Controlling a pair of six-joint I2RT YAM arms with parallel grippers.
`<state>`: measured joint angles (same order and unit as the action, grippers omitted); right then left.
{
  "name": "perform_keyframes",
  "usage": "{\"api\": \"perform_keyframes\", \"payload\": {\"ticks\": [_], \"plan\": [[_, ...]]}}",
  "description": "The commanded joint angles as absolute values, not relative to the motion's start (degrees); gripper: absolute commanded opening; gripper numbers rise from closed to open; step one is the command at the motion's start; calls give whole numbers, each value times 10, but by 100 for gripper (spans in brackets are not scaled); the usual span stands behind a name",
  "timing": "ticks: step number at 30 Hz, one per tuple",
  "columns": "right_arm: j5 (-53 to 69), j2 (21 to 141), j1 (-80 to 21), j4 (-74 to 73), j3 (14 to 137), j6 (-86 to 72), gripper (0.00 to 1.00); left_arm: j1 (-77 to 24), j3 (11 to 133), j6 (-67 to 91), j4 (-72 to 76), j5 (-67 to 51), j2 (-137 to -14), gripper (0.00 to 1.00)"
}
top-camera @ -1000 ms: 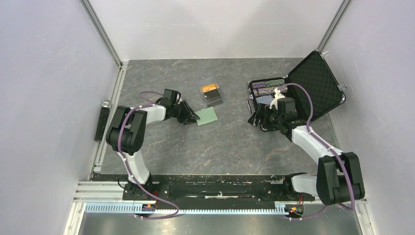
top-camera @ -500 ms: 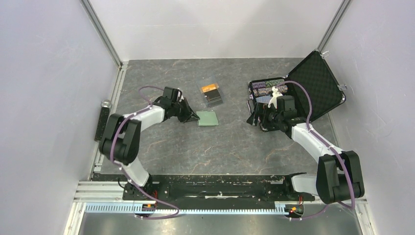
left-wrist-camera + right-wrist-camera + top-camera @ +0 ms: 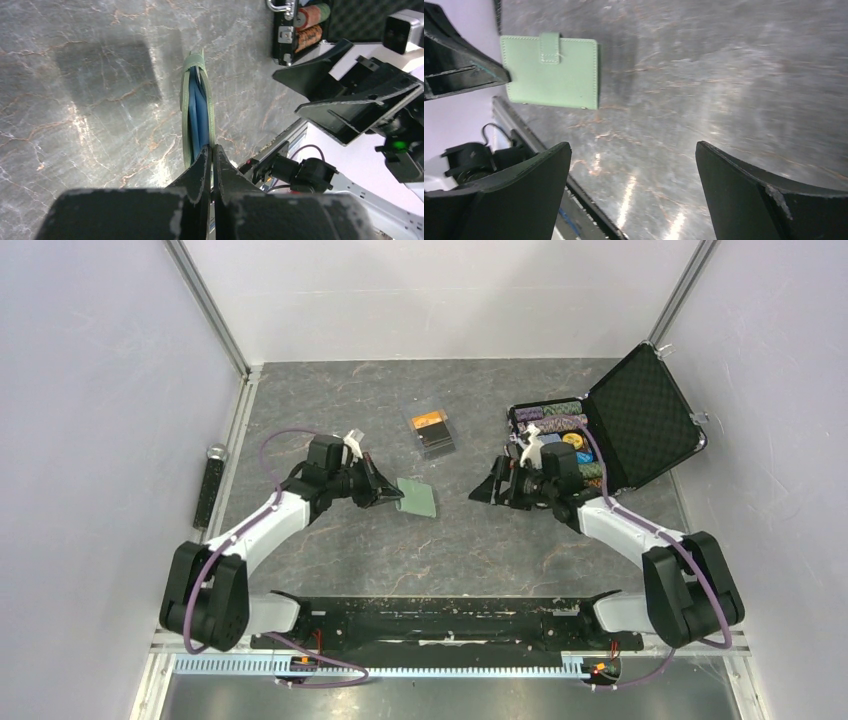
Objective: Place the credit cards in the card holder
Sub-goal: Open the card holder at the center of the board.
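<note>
The pale green card holder (image 3: 418, 497) hangs tilted just above the table, with my left gripper (image 3: 397, 496) shut on its left edge. The left wrist view shows the card holder (image 3: 197, 107) edge-on, blue pockets between its green covers, and the left gripper (image 3: 212, 150) pinching its near edge. The credit cards (image 3: 432, 430), orange on top of dark ones, lie in a small stack on the table behind it. My right gripper (image 3: 480, 492) stands open and empty a short way right of the holder, facing it. The right wrist view has the card holder (image 3: 551, 75) closed, snap tab up, beyond the right gripper (image 3: 632, 145).
A black hard case (image 3: 640, 425) stands open at the back right, with rows of poker chips (image 3: 555, 415) inside, just behind my right arm. A black bar (image 3: 212, 485) lies along the left rail. Walls close in the table on three sides.
My left gripper shut on the card holder, lifted it off the table and drew it nearer. My right arm swung left, away from the case and toward the holder.
</note>
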<state>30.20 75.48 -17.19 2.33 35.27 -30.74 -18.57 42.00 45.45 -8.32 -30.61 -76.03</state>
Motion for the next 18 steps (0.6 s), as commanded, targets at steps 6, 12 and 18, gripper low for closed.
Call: {"api": "perform_keyframes", "payload": {"ticks": [6, 12, 18], "plan": [[364, 789, -230, 212, 318, -439, 98, -189, 403, 487, -32, -372, -665, 2], [385, 790, -235, 262, 321, -481, 98, -190, 398, 547, 67, -423, -634, 2], [421, 810, -253, 340, 344, -548, 98, -190, 399, 594, 140, -459, -639, 2]]}}
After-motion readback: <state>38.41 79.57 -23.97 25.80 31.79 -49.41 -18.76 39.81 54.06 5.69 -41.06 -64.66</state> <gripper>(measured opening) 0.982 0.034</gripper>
